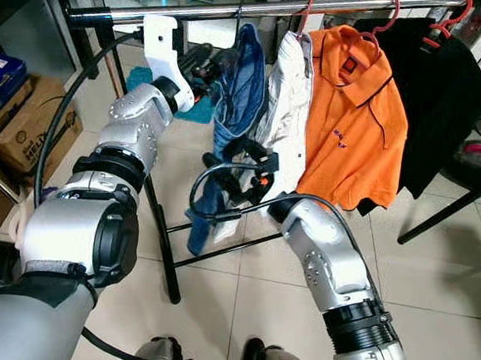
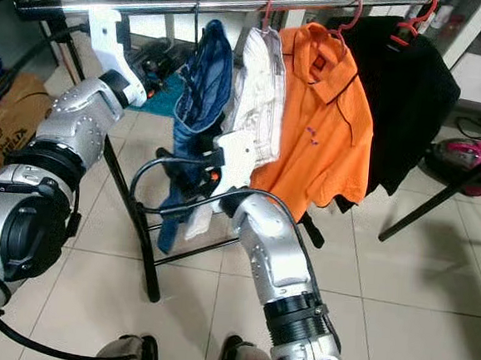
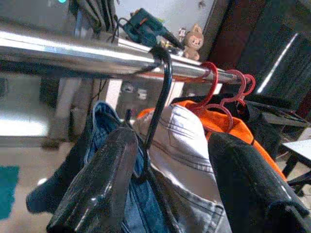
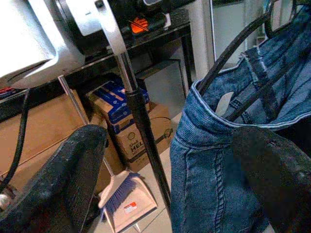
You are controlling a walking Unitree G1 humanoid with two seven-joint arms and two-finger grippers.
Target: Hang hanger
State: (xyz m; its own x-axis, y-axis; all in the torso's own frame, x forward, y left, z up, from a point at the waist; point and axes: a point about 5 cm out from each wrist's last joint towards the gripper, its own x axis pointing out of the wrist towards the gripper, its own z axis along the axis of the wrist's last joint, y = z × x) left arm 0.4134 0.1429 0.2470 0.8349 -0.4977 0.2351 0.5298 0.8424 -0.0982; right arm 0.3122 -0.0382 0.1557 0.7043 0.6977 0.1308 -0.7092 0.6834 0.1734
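Looking from my head, I see the black hanger (image 1: pixel 237 30) hooked over the rail (image 1: pixel 262 8), with jeans (image 1: pixel 234 96) hanging straight down. My left gripper (image 1: pixel 210 62) is up high, right beside it, nearer than my right gripper (image 1: pixel 246 160) lower down.

My left wrist view shows the hook (image 3: pixel 163 63) between my wide-open fingers (image 3: pixel 99 189).

My right wrist view shows open fingers (image 4: pixel 63 179) beside the jeans (image 4: pixel 218 160), holding nothing.

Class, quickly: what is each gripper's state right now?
Left gripper: open, fingers either side of the black hanger.
Right gripper: open, by the jeans.
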